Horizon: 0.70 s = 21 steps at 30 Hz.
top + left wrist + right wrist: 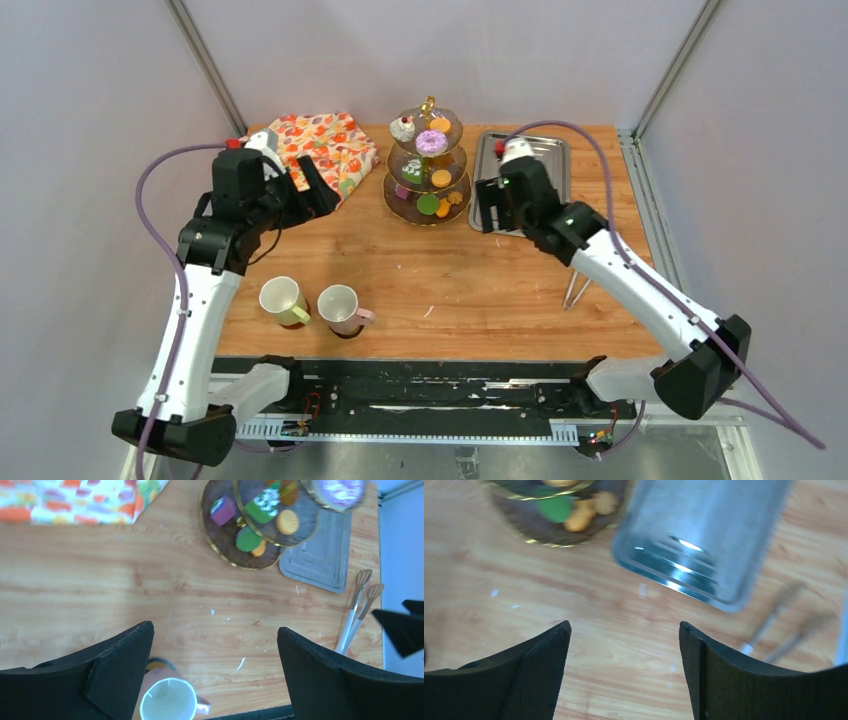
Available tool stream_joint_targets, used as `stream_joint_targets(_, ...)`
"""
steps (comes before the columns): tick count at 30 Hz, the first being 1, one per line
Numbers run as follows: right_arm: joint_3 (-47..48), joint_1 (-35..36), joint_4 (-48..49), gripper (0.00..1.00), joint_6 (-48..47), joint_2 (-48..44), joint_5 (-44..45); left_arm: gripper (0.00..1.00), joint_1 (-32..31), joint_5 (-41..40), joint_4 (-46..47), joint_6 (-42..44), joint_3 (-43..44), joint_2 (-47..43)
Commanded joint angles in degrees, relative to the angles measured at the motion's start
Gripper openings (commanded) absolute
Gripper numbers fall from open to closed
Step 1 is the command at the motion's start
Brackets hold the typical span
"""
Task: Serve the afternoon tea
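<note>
Right wrist: stand (519,524) beyond pincer (624,626) (well apart)

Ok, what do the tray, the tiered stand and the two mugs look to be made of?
Tray: bare bright metal, probably steel; it mirrors light in streaks. Stand: dark brown glossy plates, likely tinted glass, with gold-coloured metal rims. Yellow-green mug and pink mug: glossy with white insides, probably glazed ceramic, though plastic can't be excluded.

The cloth (325,145) shows orange flowers; the stand (405,208) is brown, gold-rimmed.
</note>
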Motion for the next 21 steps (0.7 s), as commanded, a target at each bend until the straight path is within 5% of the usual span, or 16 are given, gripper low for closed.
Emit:
stream_joint_targets(1,3.6,-8.8,-11.1,0.80,7.7,-5.7,7.3,0.98,-11.8,-14.3,4.6,3.5,3.5,-0.6)
stream_joint_targets(8,5.2,-10.8,-12.3,0.84,3.5,-14.6,12.9,0.98,-22.9,-20.9,10.2,9.4,3.3,-2.6)
stream_joint_targets(21,-0.5,-10.8,-12.5,0.84,5.8,-21.7,15.5,0.98,-23.2,-23.8,24.6,13.9,-12.5,-18.0)
